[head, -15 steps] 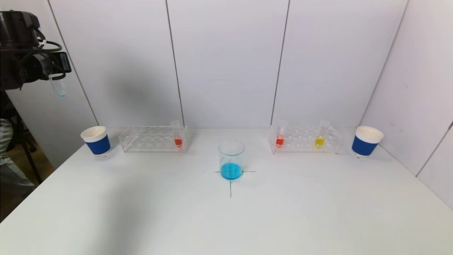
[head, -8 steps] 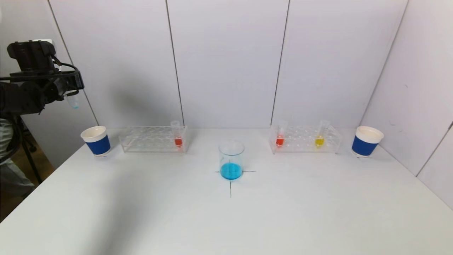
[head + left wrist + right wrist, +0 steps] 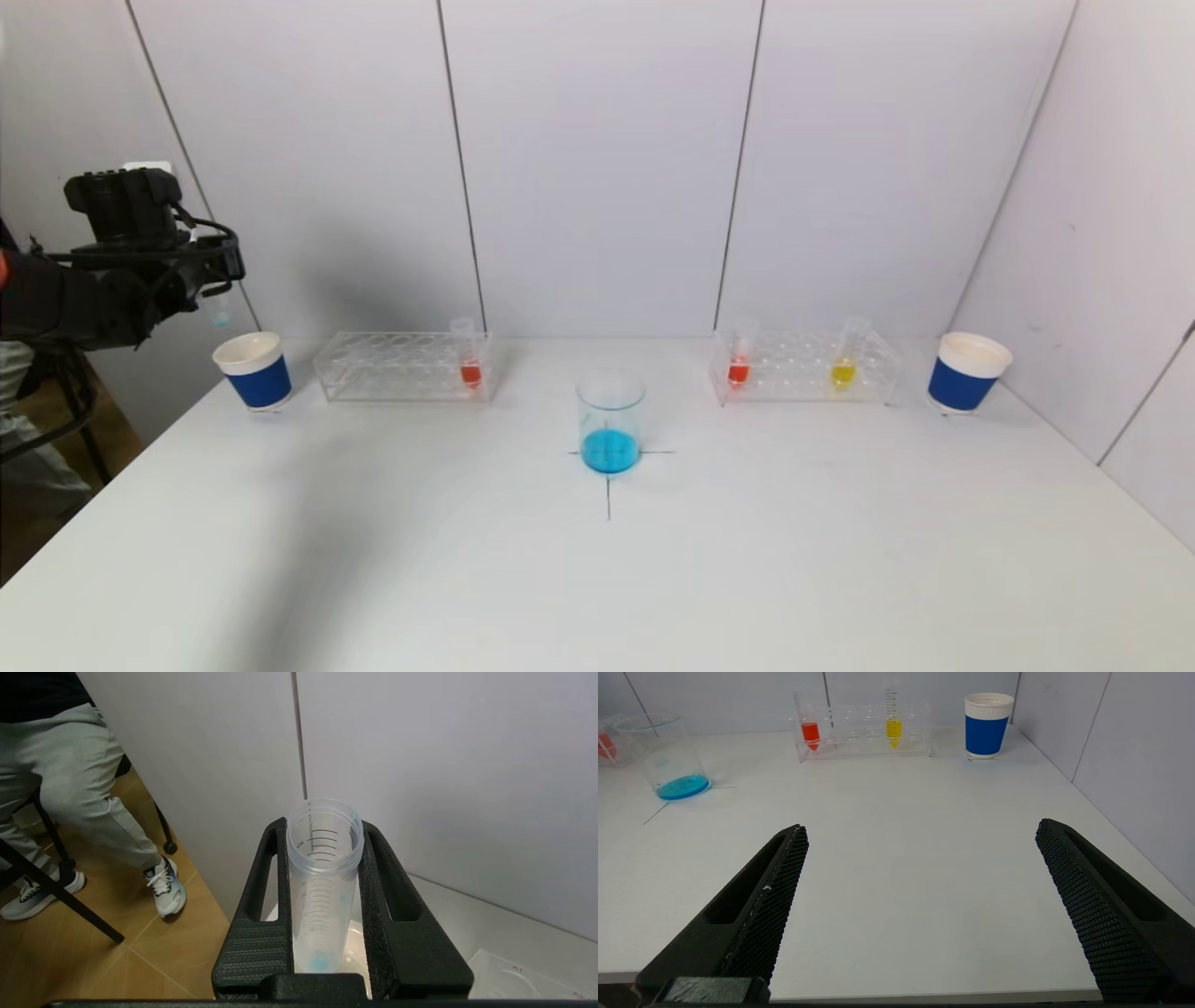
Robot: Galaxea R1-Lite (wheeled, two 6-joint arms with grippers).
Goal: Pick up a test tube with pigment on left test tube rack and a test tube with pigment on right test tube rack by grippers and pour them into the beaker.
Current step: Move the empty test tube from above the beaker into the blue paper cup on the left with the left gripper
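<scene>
Left claw (image 3: 217, 280): closed on a near-empty test tube (image 3: 322, 882), gripped by its upper part, mouth up; only a trace of blue in its tip. Hung at far left, just above the left paper cup (image 3: 252, 370).
Right claw (image 3: 920, 905): jaws wide apart, holding nothing, well above the near right of the desk (image 3: 747, 560); out of the head view.
Beaker (image 3: 611, 422): centre of the desk on a drawn cross, shallow blue liquid inside.
Left rack (image 3: 403, 367): one tube with red pigment (image 3: 470, 359) at its right end.
Right rack (image 3: 805, 367): a red tube (image 3: 738, 359) at left, a yellow tube (image 3: 845, 359) right of centre.
Right paper cup (image 3: 967, 371): far right, beside the right rack.
Step (judged): left pour done; spent tube probably bound for the left cup. Right-rack pick not yet started.
Risk 1: release off-centre could strike the cup rim, tip the light cup, or drop the tube off the desk edge.
Risk 2: residual blue drops could fall if the tube tilted.
Risk 3: the right claw might knock the neighbouring tube or drag the rack while reaching in.
</scene>
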